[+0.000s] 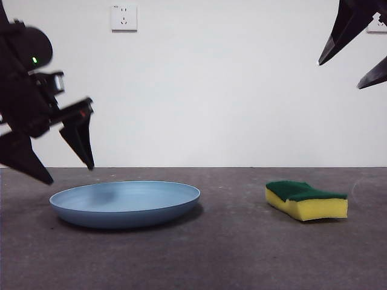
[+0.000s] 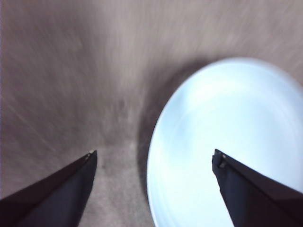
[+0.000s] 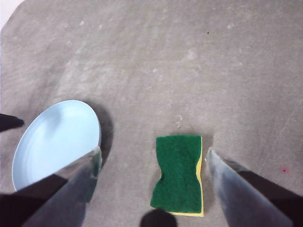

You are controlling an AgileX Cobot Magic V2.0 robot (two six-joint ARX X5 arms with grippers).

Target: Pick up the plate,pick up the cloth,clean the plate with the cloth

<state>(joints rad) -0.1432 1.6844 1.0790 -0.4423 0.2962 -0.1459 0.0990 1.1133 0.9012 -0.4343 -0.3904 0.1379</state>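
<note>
The light-blue plate (image 1: 125, 203) lies flat on the dark table at the left. My left gripper (image 1: 69, 172) is open and empty, low over the plate's left rim; in the left wrist view (image 2: 154, 158) one jaw is over the plate (image 2: 227, 142) and the other over bare table. The cloth, a yellow sponge with a green top (image 1: 306, 200), lies at the right. My right gripper (image 1: 346, 75) is open and empty, high above it; in the right wrist view (image 3: 154, 156) the sponge (image 3: 179, 173) lies between the jaws, and the plate (image 3: 57, 142) also shows.
A white wall with a socket (image 1: 124, 17) stands behind the grey table (image 1: 230, 254). A stretch of bare table separates plate and sponge.
</note>
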